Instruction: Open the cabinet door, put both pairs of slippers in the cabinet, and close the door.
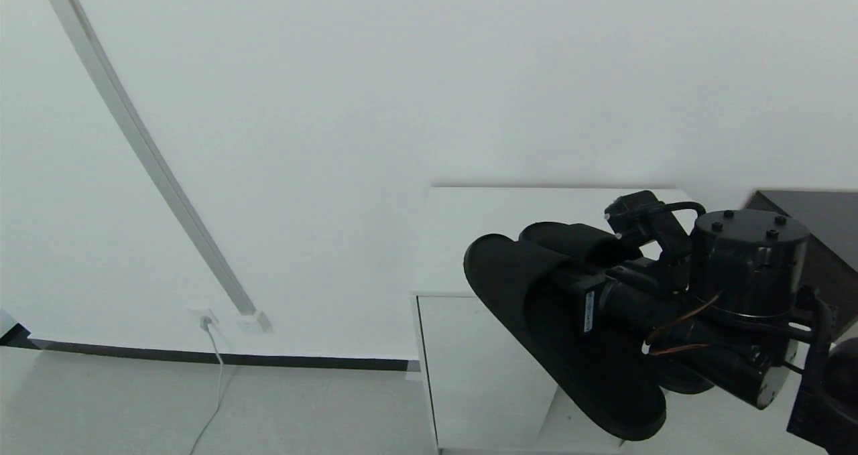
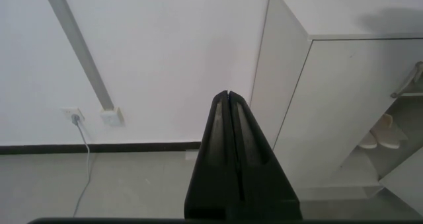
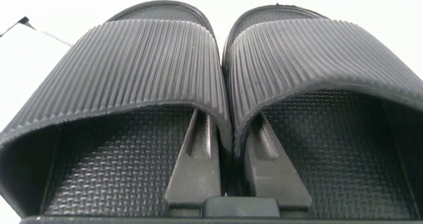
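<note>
Now, R claw [image 3: 228,138] clamps black slippers [image 1: 523,287], toes pointing away lengthwise, L claw [image 2: 228,104] closed.

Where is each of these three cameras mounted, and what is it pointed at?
Head view: on the head, facing forward and down at the white cabinet; the right arm carries black slippers.
Left wrist view: on the left wrist, facing along the shut left gripper toward wall and cabinet.
Right wrist view: on the right wrist, facing along the right gripper clamping those slippers.
Shared: head and left wrist views both show cabinet and wall socket.
</note>
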Available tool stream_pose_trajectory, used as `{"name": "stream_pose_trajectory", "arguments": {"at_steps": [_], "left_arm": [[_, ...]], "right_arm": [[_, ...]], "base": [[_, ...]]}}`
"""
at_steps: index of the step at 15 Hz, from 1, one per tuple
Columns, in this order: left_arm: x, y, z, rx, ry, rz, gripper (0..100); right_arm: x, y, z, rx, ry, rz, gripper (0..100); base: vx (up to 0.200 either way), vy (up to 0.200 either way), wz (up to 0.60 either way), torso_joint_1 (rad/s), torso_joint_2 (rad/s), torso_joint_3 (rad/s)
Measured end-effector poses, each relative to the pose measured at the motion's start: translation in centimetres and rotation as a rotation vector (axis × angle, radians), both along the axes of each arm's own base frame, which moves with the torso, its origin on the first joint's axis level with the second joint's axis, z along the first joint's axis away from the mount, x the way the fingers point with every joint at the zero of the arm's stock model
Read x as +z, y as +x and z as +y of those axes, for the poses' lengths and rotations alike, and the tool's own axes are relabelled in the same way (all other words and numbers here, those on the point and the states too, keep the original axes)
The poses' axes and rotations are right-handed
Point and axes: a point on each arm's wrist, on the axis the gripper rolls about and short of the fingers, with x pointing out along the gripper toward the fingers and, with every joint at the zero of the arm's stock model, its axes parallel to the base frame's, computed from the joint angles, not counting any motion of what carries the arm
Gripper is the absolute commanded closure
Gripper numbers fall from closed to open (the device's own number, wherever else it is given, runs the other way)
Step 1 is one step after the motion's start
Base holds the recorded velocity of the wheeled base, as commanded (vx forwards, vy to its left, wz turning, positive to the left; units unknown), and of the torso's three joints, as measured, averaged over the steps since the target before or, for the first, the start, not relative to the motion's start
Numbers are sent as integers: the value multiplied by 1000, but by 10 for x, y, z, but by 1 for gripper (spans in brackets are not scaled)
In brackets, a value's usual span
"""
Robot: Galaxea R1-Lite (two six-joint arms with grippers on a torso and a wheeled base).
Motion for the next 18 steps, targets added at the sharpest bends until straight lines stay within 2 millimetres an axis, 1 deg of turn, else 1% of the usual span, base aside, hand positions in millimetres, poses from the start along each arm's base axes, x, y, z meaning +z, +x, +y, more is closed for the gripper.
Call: {"name": "stream_pose_trajectory", "arguments": {"at_steps": [3,17,18], "left_arm": [[0,0,0,0,0,0,100],[0,0,0,-2,8,-1,100],[0,0,0,-2,8,-1,100]], "right_arm": [[0,-1,1,3,4,-7,100],[-5,-4,2,14,-12,3,100],[-5,-4,2,13,-12,3,100]], "base": [[-200,0,0,2,4,4],[0,0,0,0,0,0],[0,-200,0,2,2,-2]]}}
